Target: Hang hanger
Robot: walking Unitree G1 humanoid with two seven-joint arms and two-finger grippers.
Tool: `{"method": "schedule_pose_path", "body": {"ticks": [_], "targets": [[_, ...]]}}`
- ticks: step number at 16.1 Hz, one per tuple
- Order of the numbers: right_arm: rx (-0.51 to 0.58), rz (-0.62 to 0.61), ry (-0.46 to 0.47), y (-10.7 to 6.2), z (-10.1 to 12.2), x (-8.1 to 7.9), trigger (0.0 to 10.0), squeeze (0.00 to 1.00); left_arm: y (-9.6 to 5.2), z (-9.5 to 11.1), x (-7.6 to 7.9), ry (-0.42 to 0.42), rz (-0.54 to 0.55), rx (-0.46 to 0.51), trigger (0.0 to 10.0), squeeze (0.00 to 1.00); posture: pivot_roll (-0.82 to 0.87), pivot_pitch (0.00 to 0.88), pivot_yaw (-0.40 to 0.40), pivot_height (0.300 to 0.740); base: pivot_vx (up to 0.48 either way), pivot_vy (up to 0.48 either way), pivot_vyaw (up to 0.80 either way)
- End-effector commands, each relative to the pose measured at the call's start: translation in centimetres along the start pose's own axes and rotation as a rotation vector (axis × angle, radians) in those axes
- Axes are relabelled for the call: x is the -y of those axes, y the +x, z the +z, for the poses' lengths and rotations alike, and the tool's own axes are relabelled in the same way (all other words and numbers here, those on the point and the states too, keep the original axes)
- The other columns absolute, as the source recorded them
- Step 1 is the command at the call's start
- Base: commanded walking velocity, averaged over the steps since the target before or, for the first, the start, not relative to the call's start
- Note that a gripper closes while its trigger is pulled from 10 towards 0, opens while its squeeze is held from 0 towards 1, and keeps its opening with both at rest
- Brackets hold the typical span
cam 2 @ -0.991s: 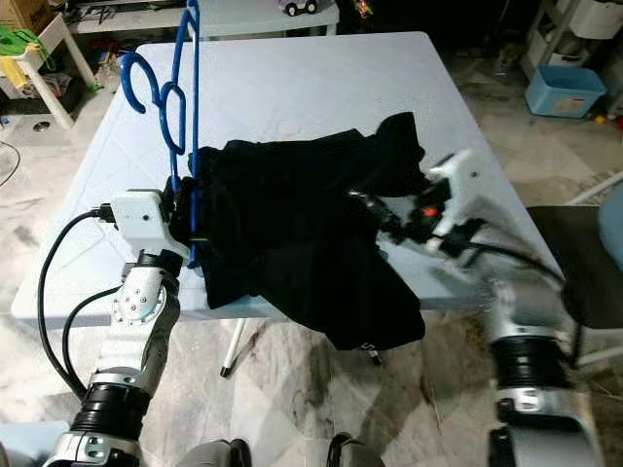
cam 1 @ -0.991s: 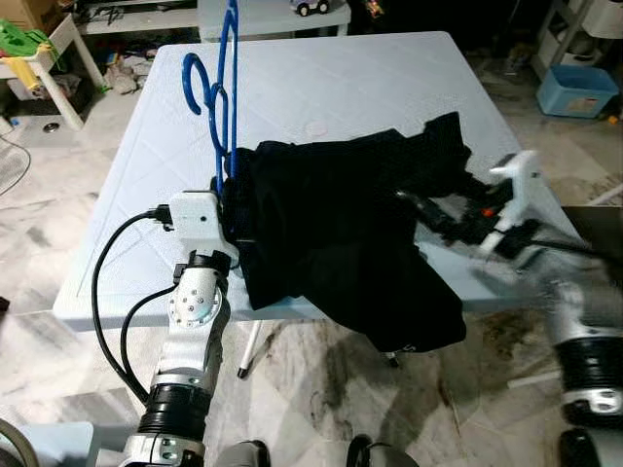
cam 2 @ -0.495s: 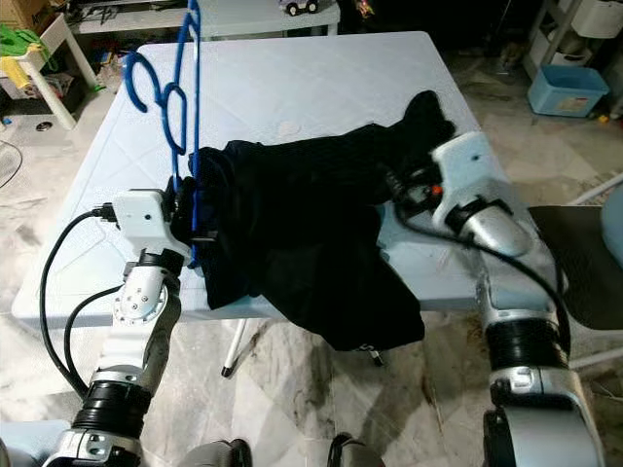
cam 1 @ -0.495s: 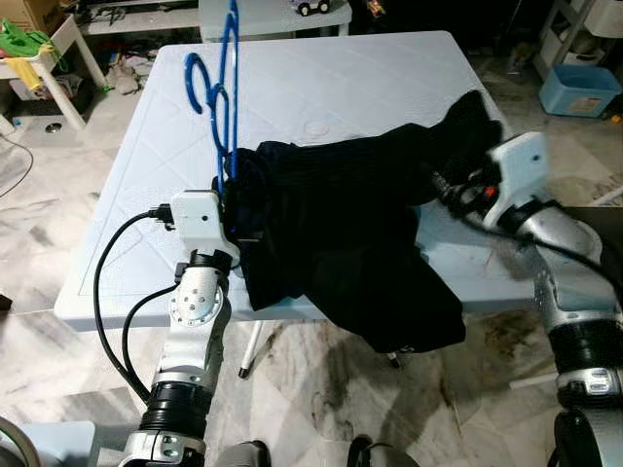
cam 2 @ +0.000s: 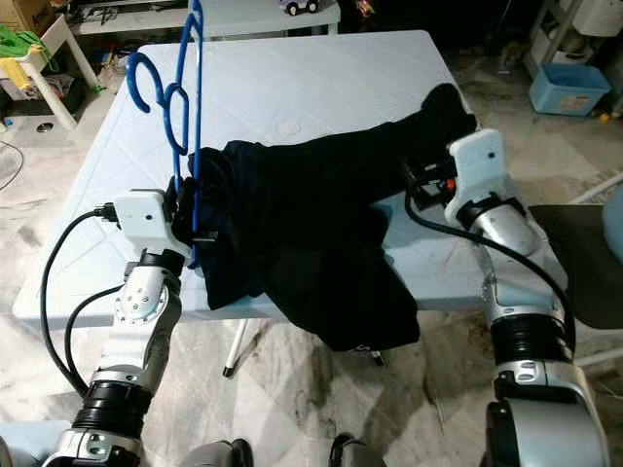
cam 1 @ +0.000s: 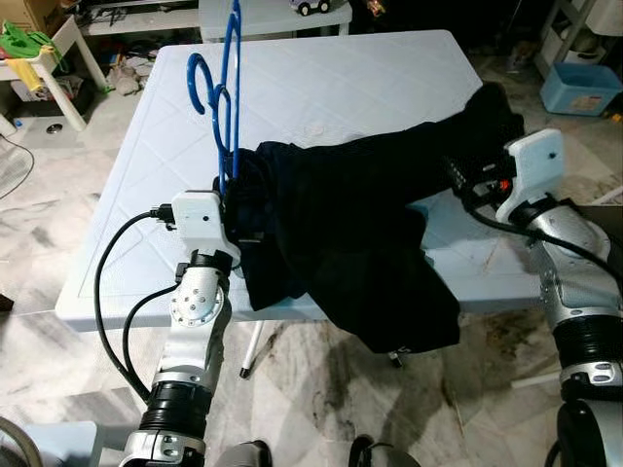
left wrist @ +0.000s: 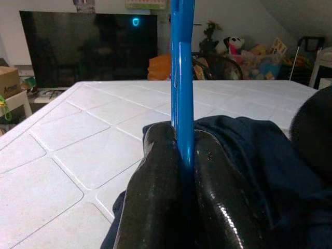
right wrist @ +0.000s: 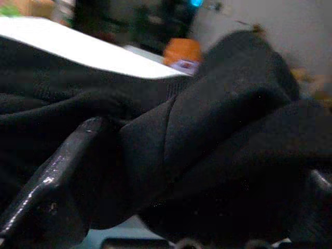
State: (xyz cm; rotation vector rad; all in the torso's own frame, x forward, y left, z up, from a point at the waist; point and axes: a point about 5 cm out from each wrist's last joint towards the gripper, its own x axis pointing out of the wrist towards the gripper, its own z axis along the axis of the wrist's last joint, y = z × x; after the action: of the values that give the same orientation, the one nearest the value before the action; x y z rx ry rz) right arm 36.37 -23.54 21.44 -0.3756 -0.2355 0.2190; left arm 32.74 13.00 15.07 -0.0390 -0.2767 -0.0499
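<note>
A blue plastic hanger (cam 1: 226, 88) stands upright over the near-left part of the white table (cam 1: 360, 78). My left gripper (cam 1: 230, 199) is shut on its lower bar; in the left wrist view both fingers (left wrist: 155, 171) press the blue bar (left wrist: 181, 78). A black garment (cam 1: 341, 224) lies bunched against the hanger, spreads across the table and droops over the front edge. My right gripper (cam 1: 465, 175) is at the table's right side, open around a fold of the garment. In the right wrist view black cloth (right wrist: 207, 129) sits between the fingers (right wrist: 57, 176).
A dark chair seat (cam 2: 574, 253) stands just right of the table. A blue bin (cam 1: 582, 88) sits on the floor at the far right. A small white table with green toys (cam 1: 29, 49) is at the far left. Black cables (cam 1: 112, 292) loop off my left arm.
My right gripper pushed the garment's right edge right and away from me, stretching the cloth. The left gripper and hanger stayed put.
</note>
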Motion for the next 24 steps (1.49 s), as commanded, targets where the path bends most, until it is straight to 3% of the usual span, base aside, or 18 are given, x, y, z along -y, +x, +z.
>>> {"method": "schedule_pose_path", "body": {"ticks": [1,2,3,4,5,6,7,8,9,10,11,12,14,17,20,24], "targets": [[0.015,-0.118,-0.02,-0.1,0.3,1.8,10.0,1.0,-1.6,-3.4,-0.6,0.014,0.009,-0.169,10.0,0.0,0.02,0.163,0.024,0.74,0.0,0.0,0.0],[0.06,-0.095,0.074,0.0,0.6,1.8,10.0,1.0,-1.6,-3.4,-0.5,0.014,0.007,-0.169,10.0,0.0,0.02,0.163,0.025,0.74,0.0,0.0,0.0],[0.095,0.113,0.161,0.0,1.1,-0.7,10.0,1.0,-1.6,-3.4,-0.5,0.015,0.003,-0.169,10.0,0.0,0.02,0.163,0.027,0.74,0.0,0.0,0.0],[0.1,0.186,0.172,0.0,1.2,-1.9,10.0,1.0,-1.5,-3.4,-0.5,0.015,0.002,-0.17,10.0,0.0,0.02,0.162,0.027,0.74,0.0,0.0,0.0],[0.066,0.145,0.122,0.2,0.9,-1.8,10.0,1.0,-1.5,-3.4,-0.4,0.016,0.0,-0.171,10.0,0.0,0.02,0.163,0.027,0.74,0.0,0.0,0.0],[-0.012,0.029,0.0,0.6,0.0,-1.2,10.0,1.0,-1.4,-3.4,-0.4,0.015,-0.002,-0.17,10.0,0.0,0.01,0.161,0.027,0.74,0.0,0.0,0.0],[-0.035,-0.058,0.029,0.9,-0.4,-0.8,10.0,1.0,-1.4,-3.4,-0.3,0.014,-0.003,-0.169,10.0,0.0,0.01,0.162,0.026,0.74,0.0,0.0,0.0],[-0.043,-0.087,0.147,1.4,-0.5,-1.8,10.0,1.0,-1.5,-3.4,-0.3,0.013,-0.004,-0.169,10.0,0.0,0.02,0.162,0.023,0.74,0.0,0.0,0.0],[0.034,0.113,0.372,1.5,0.6,-4.9,10.0,1.0,-1.5,-3.4,-0.3,0.011,-0.003,-0.169,10.0,0.0,0.02,0.161,0.023,0.74,0.0,0.0,0.0],[0.065,0.199,0.43,1.4,1.2,-5.8,10.0,1.0,-1.5,-3.4,-0.3,0.011,-0.003,-0.168,10.0,0.0,0.02,0.161,0.023,0.74,0.0,0.0,0.0],[0.091,0.385,0.286,0.4,1.6,-7.4,10.0,1.0,-1.5,-3.4,-0.3,0.011,0.0,-0.168,10.0,0.0,0.02,0.164,0.022,0.74,0.0,0.0,0.0],[0.045,0.395,0.211,0.3,0.7,-7.4,10.0,1.0,-1.5,-3.4,-0.4,0.012,0.0,-0.169,10.0,0.0,0.03,0.166,0.021,0.74,0.0,0.0,0.0],[-0.028,0.336,0.102,0.0,-0.7,-5.2,10.0,1.0,-1.7,-3.5,-0.5,0.013,0.001,-0.17,10.0,0.0,0.03,0.168,0.02,0.74,0.0,0.0,0.0],[-0.061,0.085,0.034,-0.5,-0.5,-0.2,10.0,1.0,-1.7,-3.5,-0.4,0.012,0.001,-0.171,10.0,0.0,0.03,0.169,0.026,0.74,0.0,0.0,0.0],[-0.034,0.108,-0.013,-0.9,0.0,0.5,10.0,1.0,-1.6,-3.5,-0.3,0.011,-0.005,-0.172,10.0,0.0,0.02,0.167,0.032,0.74,0.0,0.0,0.0],[-0.077,0.254,-0.081,-3.3,0.5,2.4,10.0,1.0,-1.5,-3.5,0.0,0.008,-0.018,-0.173,10.0,0.0,0.01,0.164,0.037,0.74,0.0,0.0,0.0]]}}
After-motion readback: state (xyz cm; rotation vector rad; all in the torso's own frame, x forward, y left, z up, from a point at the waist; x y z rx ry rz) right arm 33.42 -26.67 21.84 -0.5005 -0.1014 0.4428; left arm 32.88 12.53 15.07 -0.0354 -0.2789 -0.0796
